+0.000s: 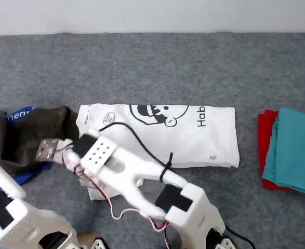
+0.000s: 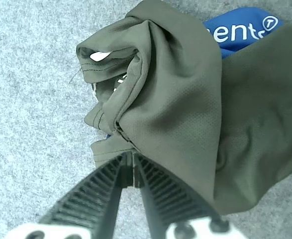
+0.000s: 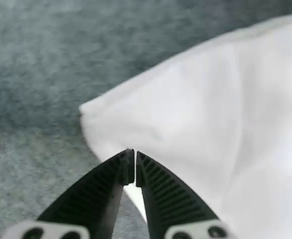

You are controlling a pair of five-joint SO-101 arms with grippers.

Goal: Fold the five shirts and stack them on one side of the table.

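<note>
Five shirts are counted: a white shirt (image 1: 194,135) spread across the middle of the table (image 1: 142,67), an olive shirt (image 1: 32,129) crumpled over a blue shirt (image 1: 20,114) at the left edge, and a teal shirt (image 1: 297,150) folded on top of a red shirt (image 1: 266,150) at the right edge. Two grippers are noted. The right gripper (image 3: 132,159) has its jaws together at a corner of the white shirt's left end; whether cloth is pinched cannot be confirmed. The left gripper (image 2: 132,167) also has its jaws together, tips at the olive shirt's hem. The white shirt's long axis runs left to right, parallel to the near edge, and extends away from the right gripper toward the stack. Judgement: a fold would carry this end rightward along that axis, and the right arm is the nearer.
</note>
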